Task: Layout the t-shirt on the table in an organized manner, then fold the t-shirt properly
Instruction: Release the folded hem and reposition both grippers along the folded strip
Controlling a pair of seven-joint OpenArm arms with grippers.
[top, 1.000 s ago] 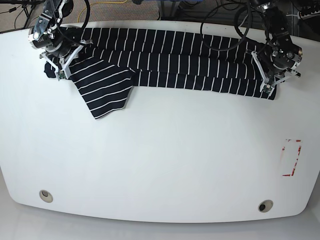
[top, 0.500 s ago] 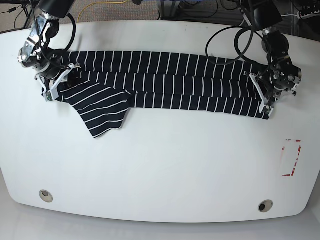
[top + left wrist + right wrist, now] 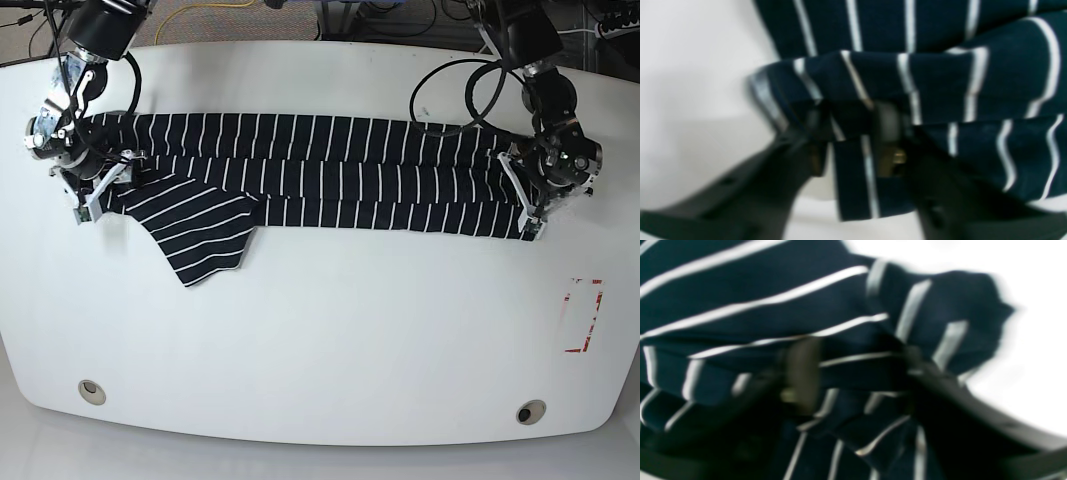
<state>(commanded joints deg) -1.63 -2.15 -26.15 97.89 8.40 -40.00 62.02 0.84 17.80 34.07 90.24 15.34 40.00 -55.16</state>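
The dark navy t-shirt [image 3: 320, 175] with thin white stripes lies stretched in a long band across the far half of the white table [image 3: 320, 330], one sleeve flap [image 3: 200, 235] hanging toward the front at the left. My left gripper [image 3: 535, 225] is shut on the t-shirt's right end; in the left wrist view the cloth [image 3: 853, 133] is pinched between the black fingers. My right gripper [image 3: 85, 208] is shut on the left end, and the right wrist view shows bunched fabric [image 3: 857, 366] between its fingers.
A red-and-white tape rectangle [image 3: 583, 315] marks the table's right side. Two round metal grommets [image 3: 91, 391] [image 3: 530, 411] sit near the front edge. Cables and floor lie beyond the far edge.
Both grippers have drawn the t-shirt toward the front of the table and farther apart. The band is now straighter and more taut.
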